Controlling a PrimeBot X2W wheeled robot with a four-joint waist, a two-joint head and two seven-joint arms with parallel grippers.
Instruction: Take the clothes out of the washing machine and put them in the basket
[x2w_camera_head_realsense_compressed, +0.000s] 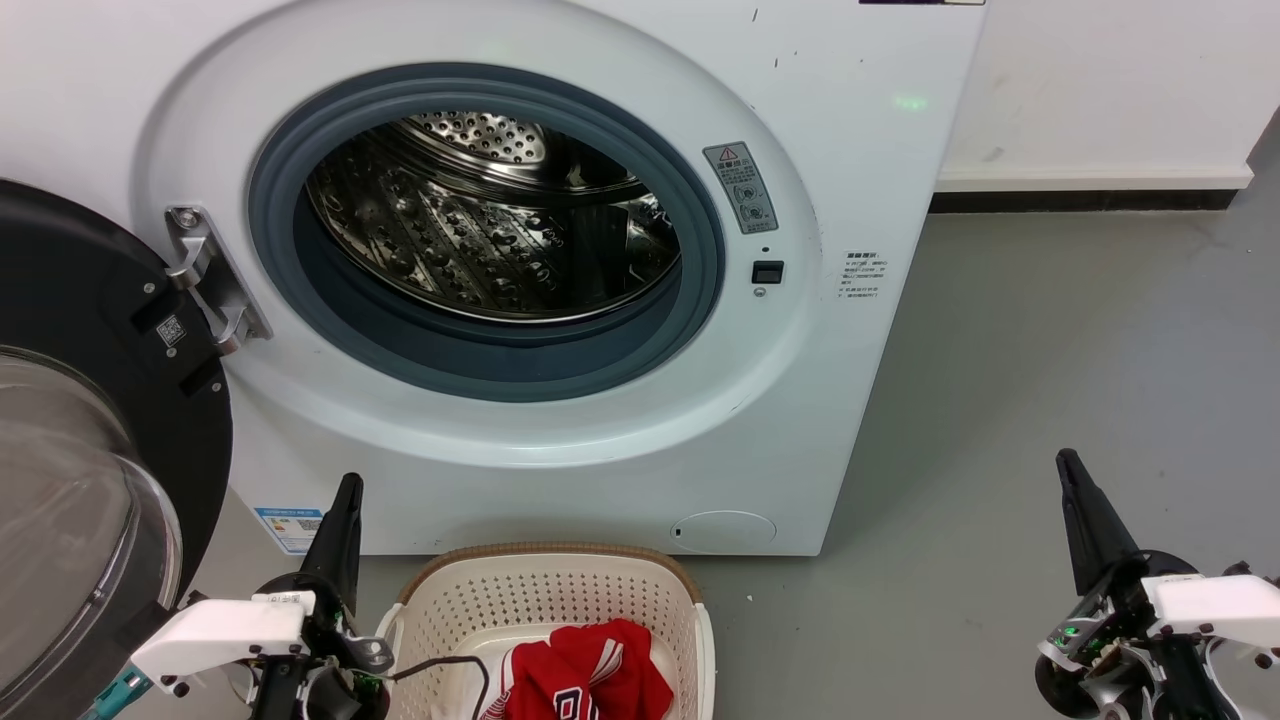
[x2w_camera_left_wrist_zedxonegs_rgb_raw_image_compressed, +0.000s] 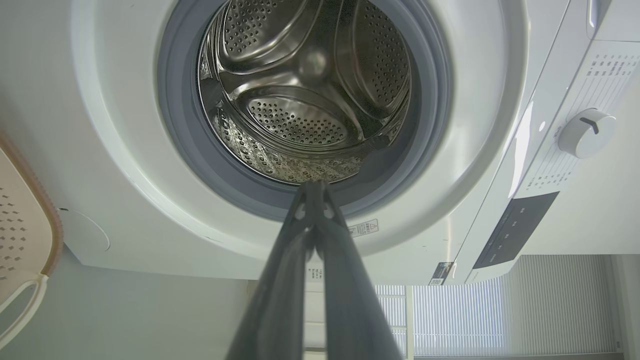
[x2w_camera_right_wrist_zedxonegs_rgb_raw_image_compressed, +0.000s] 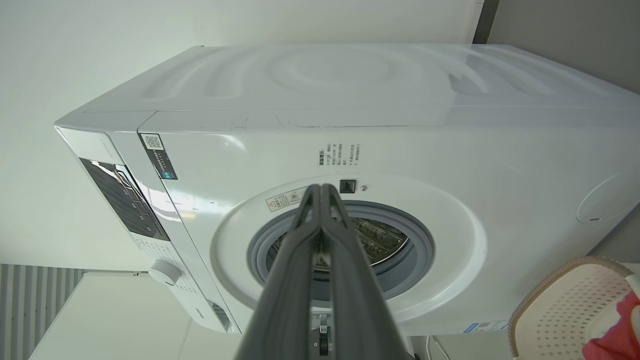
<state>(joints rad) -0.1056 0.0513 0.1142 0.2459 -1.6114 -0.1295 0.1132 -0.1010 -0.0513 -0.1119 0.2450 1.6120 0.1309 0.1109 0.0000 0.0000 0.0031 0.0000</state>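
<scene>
The white washing machine (x2w_camera_head_realsense_compressed: 860, 150) stands with its black-framed glass door (x2w_camera_head_realsense_compressed: 70, 480) swung open to the left. Its steel drum (x2w_camera_head_realsense_compressed: 490, 215) shows bare metal, with no cloth seen inside. The cream basket (x2w_camera_head_realsense_compressed: 560, 590) sits on the floor in front of it, holding the clothes (x2w_camera_head_realsense_compressed: 590, 675): red jersey fabric over a white piece. My left gripper (x2w_camera_head_realsense_compressed: 348, 490) is shut and holds nothing, left of the basket. My right gripper (x2w_camera_head_realsense_compressed: 1068, 462) is shut and holds nothing, over the floor at the lower right. Both wrist views look along shut fingers (x2w_camera_left_wrist_zedxonegs_rgb_raw_image_compressed: 315, 192) toward the porthole (x2w_camera_right_wrist_zedxonegs_rgb_raw_image_compressed: 345, 245).
Grey floor (x2w_camera_head_realsense_compressed: 1050, 350) lies open to the right of the machine, up to a white wall with a dark skirting (x2w_camera_head_realsense_compressed: 1090, 200). The open door takes up the left side. A control panel with a dial (x2w_camera_left_wrist_zedxonegs_rgb_raw_image_compressed: 585, 132) sits on the machine's front.
</scene>
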